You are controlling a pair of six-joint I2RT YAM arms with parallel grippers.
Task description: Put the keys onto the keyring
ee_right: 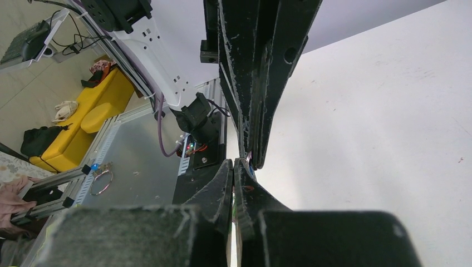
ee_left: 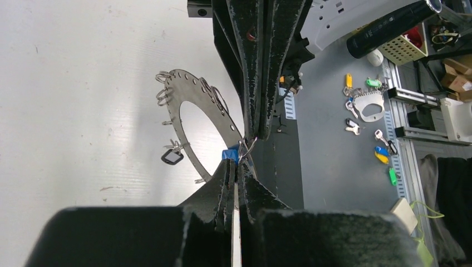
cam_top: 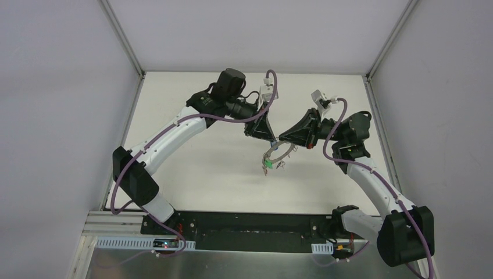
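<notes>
The keyring [cam_top: 278, 154] hangs above the table's middle between my two grippers, with a green tag [cam_top: 268, 165] dangling under it. In the left wrist view the keyring [ee_left: 192, 105] is a flat grey disc with small loops on its rim and a black-tagged key [ee_left: 172, 157] hanging from it. My left gripper [ee_left: 239, 162] is shut at the disc's rim on a blue-tagged key [ee_left: 229, 154] and a wire loop. My right gripper [ee_right: 234, 162] is shut tip to tip with the left; the disc seems edge-on in its jaws. In the top view the left gripper [cam_top: 263, 135] and the right gripper [cam_top: 286, 139] nearly touch.
White walls with metal corner posts [cam_top: 123, 35] enclose the table on three sides. Beyond the table, several loose tagged keys [ee_left: 356, 105] and a white holder lie on a grey surface. Another ring with keys [ee_right: 103, 181] lies there too.
</notes>
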